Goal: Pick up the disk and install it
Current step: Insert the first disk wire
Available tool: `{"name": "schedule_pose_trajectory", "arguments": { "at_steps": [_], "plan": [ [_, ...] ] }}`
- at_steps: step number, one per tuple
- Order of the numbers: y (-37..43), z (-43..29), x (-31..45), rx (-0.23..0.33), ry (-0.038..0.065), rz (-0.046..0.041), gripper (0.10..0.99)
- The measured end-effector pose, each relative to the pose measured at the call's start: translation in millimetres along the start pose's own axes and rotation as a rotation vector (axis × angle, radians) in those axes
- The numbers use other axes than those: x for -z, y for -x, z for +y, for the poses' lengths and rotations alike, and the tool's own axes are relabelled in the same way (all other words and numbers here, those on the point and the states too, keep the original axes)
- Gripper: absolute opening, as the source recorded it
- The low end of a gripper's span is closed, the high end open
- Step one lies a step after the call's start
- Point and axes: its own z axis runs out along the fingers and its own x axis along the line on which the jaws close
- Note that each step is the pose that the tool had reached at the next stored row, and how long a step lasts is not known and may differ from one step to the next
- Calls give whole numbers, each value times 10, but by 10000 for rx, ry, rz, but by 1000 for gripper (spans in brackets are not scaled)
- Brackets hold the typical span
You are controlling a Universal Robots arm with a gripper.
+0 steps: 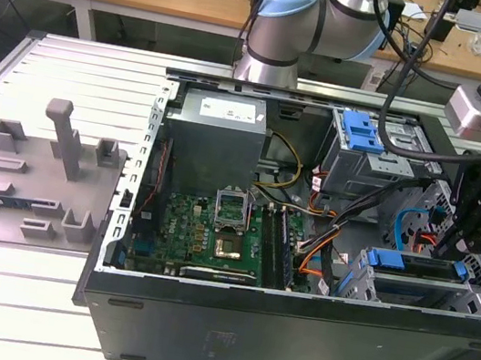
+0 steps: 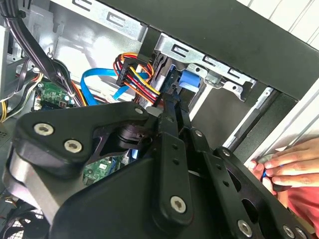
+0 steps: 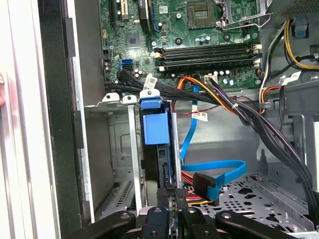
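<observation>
The disk (image 1: 415, 264), edged by its bright blue carrier rail, sits in the grey drive cage (image 1: 407, 289) at the case's front corner on the exterior view's right. In the first wrist view the disk (image 3: 154, 125) stands edge-on in the cage slot. My gripper (image 3: 172, 200) has its black fingers (image 3: 161, 215) drawn together on the disk's near end. In the second wrist view the fingers (image 2: 169, 124) run toward the blue rail (image 2: 191, 79). In the exterior view my gripper (image 1: 457, 246) hangs just above the cage.
The open computer case (image 1: 290, 327) holds a motherboard (image 1: 204, 229), a grey power-supply box (image 1: 218, 139) and a second cage with a blue latch (image 1: 362, 131). Cable bundles (image 3: 234, 102) run beside the slot. A person's hand (image 2: 286, 169) is beyond the case's outer edge.
</observation>
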Motion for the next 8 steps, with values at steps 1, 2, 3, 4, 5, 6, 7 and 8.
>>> {"name": "schedule_pose_trajectory", "arguments": {
  "at_steps": [1,2,3,4,5,6,7,8],
  "plan": [
    [0,0,0,0,0,-2,169],
    [0,0,0,0,0,-2,169],
    [0,0,-1,0,0,-2,169],
    [0,0,-2,0,0,-1,169],
    [0,0,-4,0,0,-2,169],
    [0,0,-5,0,0,-2,169],
    [0,0,-9,0,0,-3,169],
    [0,0,-12,0,0,-3,169]
  ]
}}
